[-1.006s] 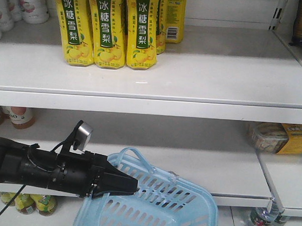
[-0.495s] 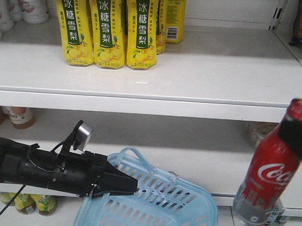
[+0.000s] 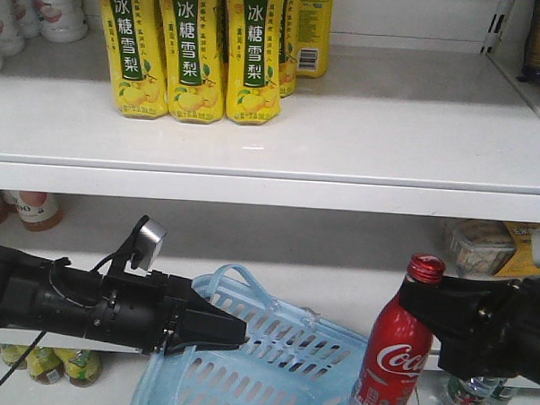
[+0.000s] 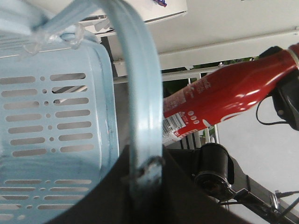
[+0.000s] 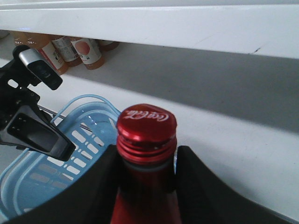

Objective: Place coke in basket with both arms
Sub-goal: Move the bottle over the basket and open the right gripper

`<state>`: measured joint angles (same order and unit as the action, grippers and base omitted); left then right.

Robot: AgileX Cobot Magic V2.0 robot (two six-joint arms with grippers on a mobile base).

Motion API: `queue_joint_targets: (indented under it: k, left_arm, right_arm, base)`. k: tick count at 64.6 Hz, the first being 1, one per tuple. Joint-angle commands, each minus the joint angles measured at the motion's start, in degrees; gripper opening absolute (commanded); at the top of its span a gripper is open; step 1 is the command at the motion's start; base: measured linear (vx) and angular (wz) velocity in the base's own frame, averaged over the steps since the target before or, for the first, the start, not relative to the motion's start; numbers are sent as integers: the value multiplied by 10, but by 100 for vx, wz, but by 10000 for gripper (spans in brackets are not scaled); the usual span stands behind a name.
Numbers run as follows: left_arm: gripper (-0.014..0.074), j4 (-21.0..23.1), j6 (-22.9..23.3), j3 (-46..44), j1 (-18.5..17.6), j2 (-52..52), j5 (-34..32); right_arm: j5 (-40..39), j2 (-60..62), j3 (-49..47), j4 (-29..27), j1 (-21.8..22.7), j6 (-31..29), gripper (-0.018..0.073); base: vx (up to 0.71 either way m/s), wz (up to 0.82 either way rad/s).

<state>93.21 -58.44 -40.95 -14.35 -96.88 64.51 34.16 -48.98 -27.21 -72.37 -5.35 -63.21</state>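
1 coke (image 3: 391,365) in R tool (image 5: 146,161), near basket (image 3: 290,351)

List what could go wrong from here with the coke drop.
1. The right gripper holds the coke only at its neck, so it may slip or swing.
2. The coke's base looks lower than the basket rim and may strike it.
3. The left gripper grips the basket at one edge only, so added weight may tip it.

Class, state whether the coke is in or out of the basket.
Out: the right gripper's jaws hold the coke by its neck, outside the basket's wall.
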Motion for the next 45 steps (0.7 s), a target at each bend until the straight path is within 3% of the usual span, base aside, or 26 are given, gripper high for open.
queue_joint_targets:
  k: [1, 45]
  left_arm:
    - [-6, 43, -11, -11, -2, 25, 31]
    - [-6, 43, -11, -11, -2, 25, 31]
  right_arm:
    - [7, -38, -18, -94, 0, -56, -5]
    - [95, -285, -18, -111, 0, -198, 10]
  base:
    - [0, 0]
    - [0, 0]
